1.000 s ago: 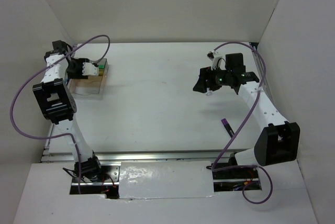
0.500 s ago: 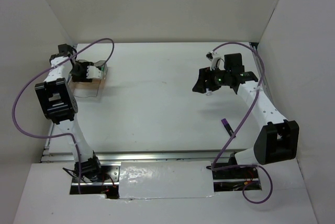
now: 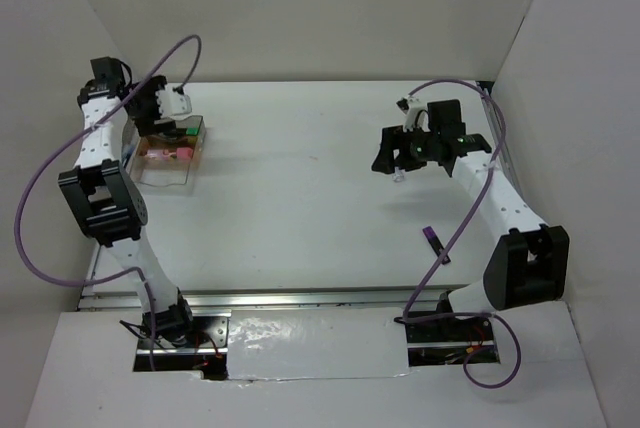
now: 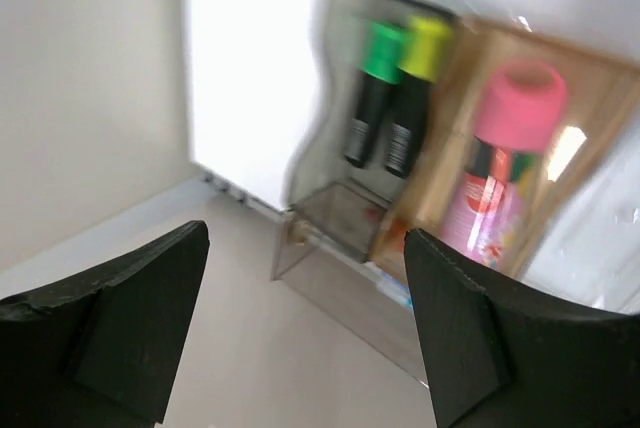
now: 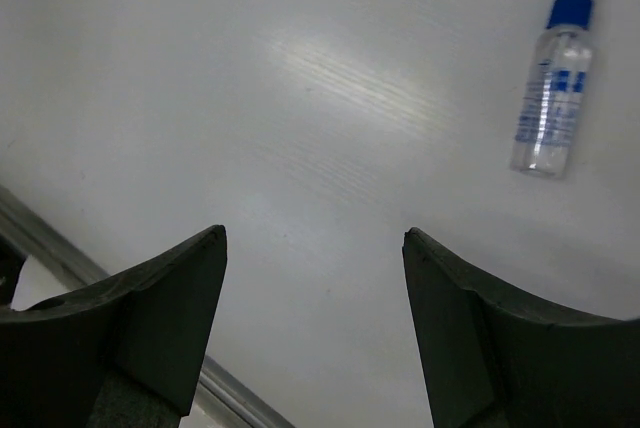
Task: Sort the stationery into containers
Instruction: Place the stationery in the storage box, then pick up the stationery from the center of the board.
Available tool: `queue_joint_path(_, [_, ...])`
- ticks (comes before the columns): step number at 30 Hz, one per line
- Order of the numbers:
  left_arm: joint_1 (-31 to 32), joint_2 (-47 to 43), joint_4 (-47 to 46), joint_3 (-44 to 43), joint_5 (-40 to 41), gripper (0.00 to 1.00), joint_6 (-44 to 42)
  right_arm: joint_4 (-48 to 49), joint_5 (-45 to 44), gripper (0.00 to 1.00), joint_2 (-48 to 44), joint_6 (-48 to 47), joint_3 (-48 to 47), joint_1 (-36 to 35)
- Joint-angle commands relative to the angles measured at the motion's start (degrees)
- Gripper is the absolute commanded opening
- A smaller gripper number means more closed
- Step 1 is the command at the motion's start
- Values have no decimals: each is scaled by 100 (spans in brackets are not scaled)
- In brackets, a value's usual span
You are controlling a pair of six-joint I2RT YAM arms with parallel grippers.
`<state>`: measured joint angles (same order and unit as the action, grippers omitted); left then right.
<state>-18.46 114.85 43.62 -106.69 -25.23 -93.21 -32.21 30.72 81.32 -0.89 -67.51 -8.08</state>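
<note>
Over on the far left of the table [image 3: 300, 198], the left hand [image 3: 168, 108] is seen raised above the clear box [image 3: 165, 176], and from the wrist view its fingers [image 4: 130, 328] are spread wide with nothing caught between them. The box [image 4: 330, 218] is framed ahead of the fingertips, mostly to the right of that gap. Inside it, a green-ended highlighter [image 4: 372, 98] and a yellow-ended highlighter [image 4: 412, 98] are laid side by side against the clear wall. The pink tube [image 4: 500, 178] is set next to them over the tan bottom, cap end away from the fingers. A scrap of red and blue is glimpsed at the box's near end, too blurred to be named.

Across on the right, the right hand [image 3: 395, 160] is held over bare table, fingers [image 5: 150, 328] likewise parted and empty. The blue-capped bottle [image 5: 550, 113] is found lying flat on the table, off to one side and well apart from the fingertips.

One purple-ended highlighter [image 3: 433, 241] is spotted lying on the table beside the right arm, well apart from the box.
</note>
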Motion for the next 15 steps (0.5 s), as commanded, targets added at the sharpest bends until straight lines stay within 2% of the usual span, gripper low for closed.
queue_joint_path(1, [140,-945,-587,-458,-1106,92,2337,101,-1145,78,426,290,-482,104])
queue_joint_path(2, [306,-1121,-748,-388,-1080,92,2943,13,-1460,78,629,273,-639,122])
queue_joint_path(3, [369,-1288,-906,-152,-1080,92,3967,-83,-1585,77,866,264,-972,183])
queue_joint_path(5, [596,-1859,-1274,226,-1028,91,4625,-408,-1805,74,1639,212,-1368,201])
queue_joint_path(6, [693,-2304,-1459,776,-932,91,5193,-496,-2059,73,1911,151,-1753,219])
queue_joint_path(9, [914,-3131,-2154,1893,-729,92,6154,-637,-2315,71,2956,150,-2387,280])
queue_joint_path(11, [940,-3485,-2487,2353,-737,95,6881,-787,-2369,70,3327,159,-2914,315])
queue_joint_path(12, [932,-3783,-2568,2738,-711,98,7182,-918,-2351,70,3642,150,-3109,350])
queue_joint_path(15, [941,-4249,-2455,3224,-904,99,7545,-1129,-2299,69,4136,150,-3751,359])
